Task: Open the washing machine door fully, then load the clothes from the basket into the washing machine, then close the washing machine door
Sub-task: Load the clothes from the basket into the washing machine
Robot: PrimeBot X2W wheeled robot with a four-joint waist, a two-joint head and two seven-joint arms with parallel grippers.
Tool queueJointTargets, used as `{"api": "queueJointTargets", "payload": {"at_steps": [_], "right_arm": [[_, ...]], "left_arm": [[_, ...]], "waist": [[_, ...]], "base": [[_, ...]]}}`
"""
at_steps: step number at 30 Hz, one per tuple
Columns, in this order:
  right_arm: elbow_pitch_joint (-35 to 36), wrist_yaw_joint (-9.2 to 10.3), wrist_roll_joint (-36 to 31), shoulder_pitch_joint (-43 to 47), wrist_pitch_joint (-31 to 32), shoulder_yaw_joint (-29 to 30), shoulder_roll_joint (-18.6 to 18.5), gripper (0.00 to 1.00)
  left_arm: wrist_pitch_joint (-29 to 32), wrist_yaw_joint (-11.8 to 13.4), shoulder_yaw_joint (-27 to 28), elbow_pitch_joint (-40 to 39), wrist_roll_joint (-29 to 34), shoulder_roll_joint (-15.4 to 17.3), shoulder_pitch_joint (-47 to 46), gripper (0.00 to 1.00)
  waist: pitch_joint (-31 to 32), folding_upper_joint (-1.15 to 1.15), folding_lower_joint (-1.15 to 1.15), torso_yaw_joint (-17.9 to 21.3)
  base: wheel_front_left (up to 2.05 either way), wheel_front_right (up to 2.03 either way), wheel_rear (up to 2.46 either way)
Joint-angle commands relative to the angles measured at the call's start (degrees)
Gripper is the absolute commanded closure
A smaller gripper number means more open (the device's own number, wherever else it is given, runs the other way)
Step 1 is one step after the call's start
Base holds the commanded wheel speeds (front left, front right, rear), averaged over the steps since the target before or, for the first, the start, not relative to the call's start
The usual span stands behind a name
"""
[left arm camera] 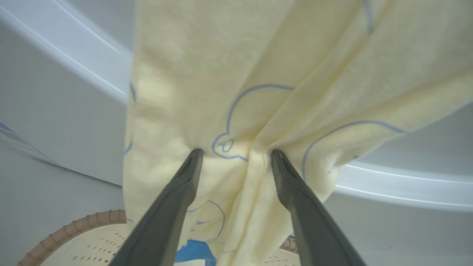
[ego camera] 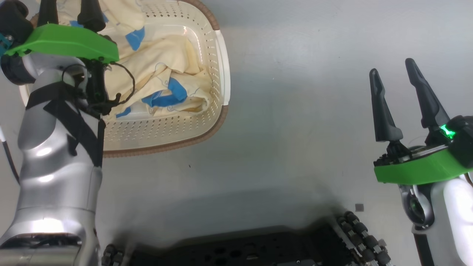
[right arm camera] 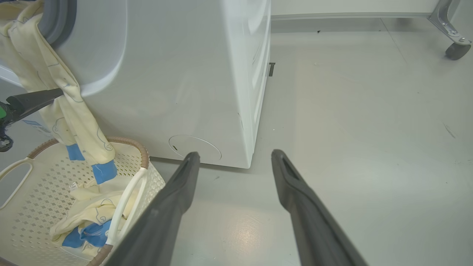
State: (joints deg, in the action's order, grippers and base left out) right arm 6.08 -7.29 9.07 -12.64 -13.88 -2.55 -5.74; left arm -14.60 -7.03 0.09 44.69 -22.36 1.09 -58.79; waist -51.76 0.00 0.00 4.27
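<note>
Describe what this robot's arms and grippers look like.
The left gripper and right gripper each have two long, tapered dark grey fingers on a bright green wedge-shaped plate. The forearms are glossy silver-white shells. The left forearm carries black straps and a thin looping black cable; a small green light glows at the right gripper's base.

The small rectangular cream perforated plastic basket [right arm camera: 125, 142] stands on the pale grey floor [right arm camera: 351, 129], just before the big white front-loading washing machine [right arm camera: 177, 74]. A pale yellow cloth garment [right arm camera: 66, 111] hangs from the machine's opening down its front, with its lower end inside the basket. Below it a second crumpled yellow garment [right arm camera: 92, 210] lies in the basket. The left gripper [left arm camera: 236, 153] has its fingers [left arm camera: 177, 192] spread, tips against the hanging garment. The right gripper [right arm camera: 236, 155] is over the floor, right of the basket.
</note>
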Motion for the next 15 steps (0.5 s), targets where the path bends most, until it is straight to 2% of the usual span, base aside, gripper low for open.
{"api": "queueJointTargets", "payload": {"at_steps": [1, 2, 3, 4, 5, 6, 7, 15], "right_arm": [[1.18, -0.2, 0.16, 0.77, -0.57, -1.26, 0.11, 0.0], [1.12, -0.2, 0.16, 0.63, -0.6, -1.3, 0.15, 0.0], [1.06, -0.2, 0.16, 0.51, -0.63, -1.28, 0.16, 0.0], [1.0, -0.2, 0.16, 0.4, -0.66, -1.27, 0.19, 0.0], [0.93, -0.2, 0.18, 0.27, -0.69, -1.34, 0.21, 0.0], [0.86, -0.2, 0.27, 0.1, -0.72, -1.47, 0.27, 0.0], [0.73, -0.2, 0.3, -0.05, -0.75, -1.54, 0.3, 0.0], [-1.04, -0.2, 0.93, -1.29, -0.97, -1.97, 0.38, 0.0]], "left_arm": [[-0.4, -0.4, 0.45, -4.08, 0.54, 1.8, -2.66, 0.2], [-0.4, -0.42, -0.07, -5.11, -0.21, 1.8, -2.77, 0.38], [-0.4, -0.43, -0.8, -5.87, -0.22, 1.97, -2.69, 0.5], [-0.4, -0.43, -1.4, -6.68, -0.16, 2.23, -2.56, 0.56], [-0.4, -0.44, -1.78, -7.48, -0.41, 2.35, -2.37, 0.67], [-0.4, -0.44, -2.37, -8.37, -0.44, 2.63, -2.11, 0.9], [-0.4, -0.44, -2.86, -9.23, -0.49, 2.89, -1.78, 1.0], [-0.4, -0.45, -4.75, -14.67, -0.76, 3.88, 2.06, 1.0]], "waist": [[-0.01, 0.0, 0.0, -0.01], [-0.03, 0.0, 0.0, -0.02], [-0.02, 0.0, 0.0, -0.1], [-0.02, 0.0, 0.0, -0.16], [0.01, 0.0, 0.0, -0.2], [0.1, 0.0, 0.0, -0.23], [0.22, 0.0, 0.0, -0.27], [2.4, 0.0, 0.0, -0.88]], "base": [[0.0, 0.0, 0.0], [0.0, 0.0, 0.0], [0.0, 0.0, 0.0], [0.0, 0.0, 0.0], [0.0, 0.0, 0.0], [0.0, 0.0, 0.0], [0.0, 0.0, 0.0], [0.0, 0.0, 0.0]]}}
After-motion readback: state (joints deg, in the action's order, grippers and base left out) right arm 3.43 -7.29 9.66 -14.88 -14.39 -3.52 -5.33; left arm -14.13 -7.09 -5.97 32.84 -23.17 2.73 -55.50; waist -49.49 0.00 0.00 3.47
